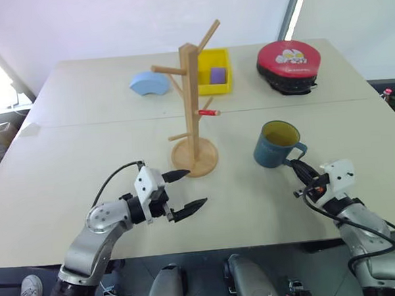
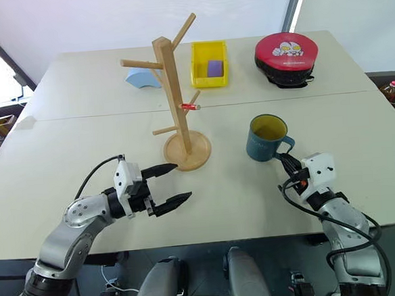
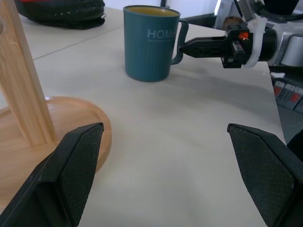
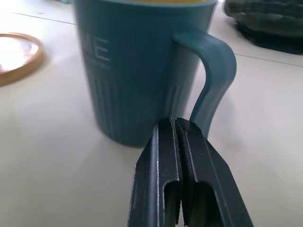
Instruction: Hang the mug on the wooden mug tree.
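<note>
My right hand (image 4: pixel 176 124) is clenched on nothing, its tips at the handle of the mug (image 1: pixel 274 144), which stands upright on the tabletop (image 1: pixel 82 149). My left hand (image 1: pixel 184 190) is released beside the wooden mug tree (image 1: pixel 192 111).

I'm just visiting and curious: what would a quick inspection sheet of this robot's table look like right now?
Surface: pale table, a seam across it.
Job's things: mug upright on the table, handle toward the right gripper; wooden mug tree upright, nothing on its pegs.
Clutter: pale blue arch block, yellow bin holding a purple block, red and black round case, all at the far side.
Grippers: left gripper open, near the tree's base; right gripper shut, tips at the mug's handle.
Cables: black cable looping over the left wrist.
Surroundings: white wall behind.
</note>
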### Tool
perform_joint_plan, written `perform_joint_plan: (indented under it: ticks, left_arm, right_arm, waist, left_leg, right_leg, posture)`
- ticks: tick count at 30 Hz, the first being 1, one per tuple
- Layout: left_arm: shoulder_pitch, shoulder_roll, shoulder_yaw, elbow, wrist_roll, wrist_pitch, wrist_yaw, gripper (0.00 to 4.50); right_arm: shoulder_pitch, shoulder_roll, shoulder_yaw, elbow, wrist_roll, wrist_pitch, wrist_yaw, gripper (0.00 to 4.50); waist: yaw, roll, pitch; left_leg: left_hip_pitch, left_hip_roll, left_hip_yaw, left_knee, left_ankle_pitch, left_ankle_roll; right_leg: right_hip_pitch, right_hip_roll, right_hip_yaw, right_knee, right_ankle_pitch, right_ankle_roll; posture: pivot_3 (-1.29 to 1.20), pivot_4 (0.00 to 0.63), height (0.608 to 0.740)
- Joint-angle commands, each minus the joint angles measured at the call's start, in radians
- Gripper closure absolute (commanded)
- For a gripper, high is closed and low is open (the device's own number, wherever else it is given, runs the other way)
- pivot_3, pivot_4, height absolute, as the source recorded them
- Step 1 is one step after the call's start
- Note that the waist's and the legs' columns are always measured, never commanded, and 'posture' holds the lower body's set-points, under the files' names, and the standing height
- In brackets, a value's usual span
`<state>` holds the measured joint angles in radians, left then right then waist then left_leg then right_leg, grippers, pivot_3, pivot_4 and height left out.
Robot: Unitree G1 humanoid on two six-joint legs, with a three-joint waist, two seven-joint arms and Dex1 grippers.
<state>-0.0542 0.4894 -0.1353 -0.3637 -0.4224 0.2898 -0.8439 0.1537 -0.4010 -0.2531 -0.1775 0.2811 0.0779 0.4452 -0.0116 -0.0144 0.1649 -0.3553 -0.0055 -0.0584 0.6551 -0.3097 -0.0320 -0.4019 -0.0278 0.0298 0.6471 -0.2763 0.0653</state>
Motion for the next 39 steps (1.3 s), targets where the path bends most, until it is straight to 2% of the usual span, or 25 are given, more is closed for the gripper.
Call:
perform_joint_plan:
  ticks: [1, 4, 7, 25, 28, 32, 36, 39]
  left_arm:
    - [-0.015, -0.005, 0.005, -0.013, 0.003, -0.019, 0.000, 0.00]
    - [-0.023, -0.009, 0.003, -0.014, 0.000, -0.017, -0.001, 0.00]
    - [-0.026, -0.012, -0.001, -0.011, 0.002, -0.017, -0.002, 0.00]
    - [-0.035, -0.022, -0.001, -0.016, 0.000, -0.017, -0.001, 0.00]
    - [-0.033, -0.022, 0.001, -0.019, 0.000, -0.017, 0.003, 0.00]
    - [-0.032, -0.022, 0.004, -0.020, 0.001, -0.018, 0.008, 0.00]
    - [-0.029, -0.020, 0.011, -0.021, 0.001, -0.019, 0.013, 0.00]
    - [-0.027, -0.021, 0.030, -0.018, -0.006, -0.020, 0.026, 0.00]
  right_arm:
    - [0.005, 0.010, -0.032, 0.000, 0.028, -0.012, 0.000, 4.17]
    - [0.020, 0.012, -0.036, 0.008, 0.020, -0.038, 0.002, 3.07]
    - [0.023, 0.013, -0.038, 0.020, 0.018, -0.049, -0.002, 1.53]
    - [-0.130, 0.026, -0.043, 0.211, 0.001, -0.119, -0.042, 1.53]
    - [-0.156, 0.031, -0.035, 0.231, 0.004, -0.120, -0.035, 2.29]
    - [-0.165, 0.036, -0.025, 0.234, 0.009, -0.118, -0.023, 4.29]
    - [-0.158, 0.033, -0.011, 0.205, 0.004, -0.117, -0.011, 4.41]
    - [-0.139, -0.014, 0.045, 0.124, -0.064, -0.125, 0.019, 4.41]
  waist:
    - [0.000, 0.000, 0.000]
    - [0.000, 0.000, 0.000]
    - [0.000, 0.000, 0.000]
    - [-0.001, 0.000, 0.000]
    - [-0.001, 0.000, 0.000]
    - [-0.001, 0.000, 0.000]
    - [-0.001, 0.001, 0.000]
    - [-0.001, 0.001, 0.000]
  left_leg:
    - [0.000, 0.000, 0.000, 0.000, 0.000, 0.000]
    - [0.000, 0.000, 0.000, 0.000, 0.000, 0.000]
    - [0.000, 0.000, 0.000, 0.000, 0.000, 0.000]
    - [0.000, 0.000, 0.000, 0.000, 0.000, 0.000]
    - [0.000, 0.000, 0.000, 0.000, 0.000, 0.000]
    - [0.000, 0.000, 0.000, 0.000, 0.000, 0.000]
    - [0.000, 0.000, 0.000, 0.000, 0.000, 0.000]
    - [0.000, 0.000, 0.000, 0.000, 0.000, 0.000]
  right_leg:
    - [0.000, 0.000, 0.000, 0.000, 0.000, 0.000]
    - [0.000, 0.000, 0.000, 0.000, 0.000, 0.000]
    - [0.000, 0.000, 0.000, 0.000, 0.000, 0.000]
    - [0.001, 0.000, 0.000, 0.000, 0.000, 0.000]
    - [0.001, 0.000, 0.000, 0.000, 0.000, 0.000]
    - [0.001, 0.000, 0.000, 0.000, 0.000, 0.000]
    - [0.001, 0.000, 0.000, 0.000, 0.000, 0.000]
    - [0.001, 0.000, 0.000, 0.000, 0.000, 0.000]
  posture:
    - [0.00, 0.150, 0.740]
    - [0.00, 0.150, 0.740]
    - [0.00, 0.150, 0.740]
    - [0.00, 0.150, 0.740]
    - [0.00, 0.150, 0.740]
    - [0.00, 0.150, 0.740]
    - [0.00, 0.150, 0.740]
    - [0.00, 0.150, 0.740]
